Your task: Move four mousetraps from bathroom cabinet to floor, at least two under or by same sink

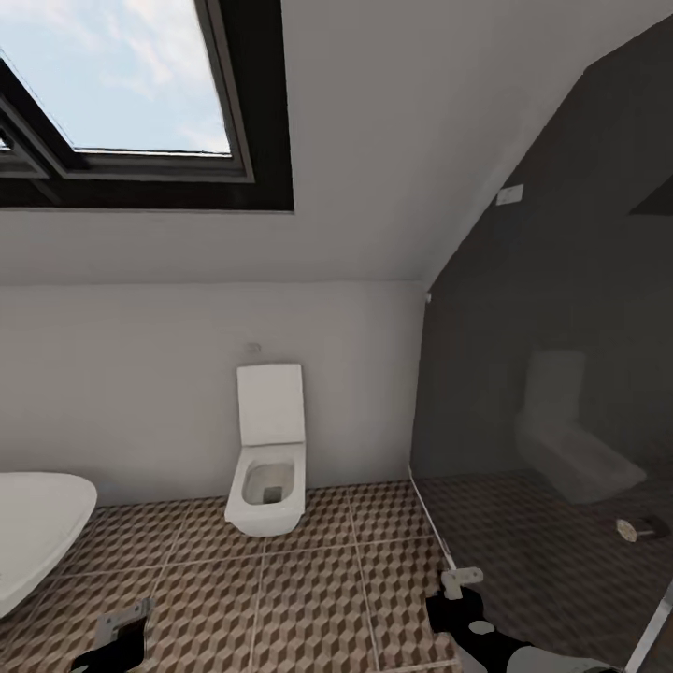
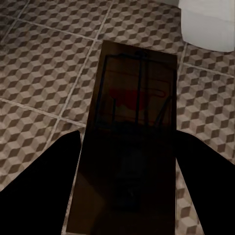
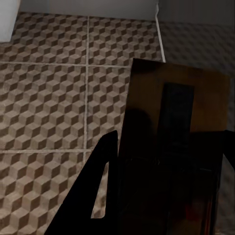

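Observation:
One mousetrap [image 2: 137, 93], a brown board with wire and a red mark, sits between the dark fingers of my left gripper [image 2: 127, 161], held above the cube-patterned floor [image 2: 44, 63]. A second mousetrap [image 3: 176, 112] is clamped in my right gripper [image 3: 166, 186], its flat brown face towards the camera. In the head view my left gripper [image 1: 121, 636] and my right gripper [image 1: 463, 584] hang low over the floor [image 1: 308, 579] at the bottom edge. The cabinet and the sink are out of view.
A white toilet [image 1: 269, 458] with its lid up stands against the far wall straight ahead. The oval white bathtub's rim [image 1: 33, 533] comes in at the left. A dark glass shower partition [image 1: 561, 374] closes off the right side. A skylight is overhead.

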### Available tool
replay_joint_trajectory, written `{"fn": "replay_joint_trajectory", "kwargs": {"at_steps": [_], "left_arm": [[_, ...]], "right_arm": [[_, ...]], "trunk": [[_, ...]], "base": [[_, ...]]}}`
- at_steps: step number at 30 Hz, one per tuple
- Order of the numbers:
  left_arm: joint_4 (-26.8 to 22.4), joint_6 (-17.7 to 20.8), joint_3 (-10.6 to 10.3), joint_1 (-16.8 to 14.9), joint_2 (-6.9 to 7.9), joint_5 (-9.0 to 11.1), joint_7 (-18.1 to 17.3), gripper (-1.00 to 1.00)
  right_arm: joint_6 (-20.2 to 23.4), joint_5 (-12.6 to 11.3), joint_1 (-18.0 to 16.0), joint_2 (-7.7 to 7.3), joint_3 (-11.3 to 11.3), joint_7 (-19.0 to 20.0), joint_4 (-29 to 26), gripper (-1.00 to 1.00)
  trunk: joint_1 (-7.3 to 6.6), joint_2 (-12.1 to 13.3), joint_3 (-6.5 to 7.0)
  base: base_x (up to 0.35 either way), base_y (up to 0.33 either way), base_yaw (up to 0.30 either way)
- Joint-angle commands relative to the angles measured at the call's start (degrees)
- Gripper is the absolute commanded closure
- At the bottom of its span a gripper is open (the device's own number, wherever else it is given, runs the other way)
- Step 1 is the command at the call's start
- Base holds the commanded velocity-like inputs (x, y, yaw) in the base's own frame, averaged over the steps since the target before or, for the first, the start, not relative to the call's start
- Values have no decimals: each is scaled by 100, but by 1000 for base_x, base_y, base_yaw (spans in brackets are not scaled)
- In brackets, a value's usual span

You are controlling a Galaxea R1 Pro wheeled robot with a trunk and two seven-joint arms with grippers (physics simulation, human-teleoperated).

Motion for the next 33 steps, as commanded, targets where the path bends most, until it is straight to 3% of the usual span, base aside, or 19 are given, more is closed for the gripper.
{"fn": "replay_joint_trajectory", "kwargs": {"at_steps": [1, 33], "left_arm": [[18, -20, -42, -5, -5, 37, -18, 100], [18, -20, -42, -5, -13, 37, -18, 100]], "right_arm": [[-43, -70, -8, 4, 51, 8, 27, 100], [-44, -69, -8, 4, 50, 24, 27, 100]], "trunk": [[5, -4, -2], [5, -4, -2]], "base": [[314, 92, 273], [314, 27, 82]]}}
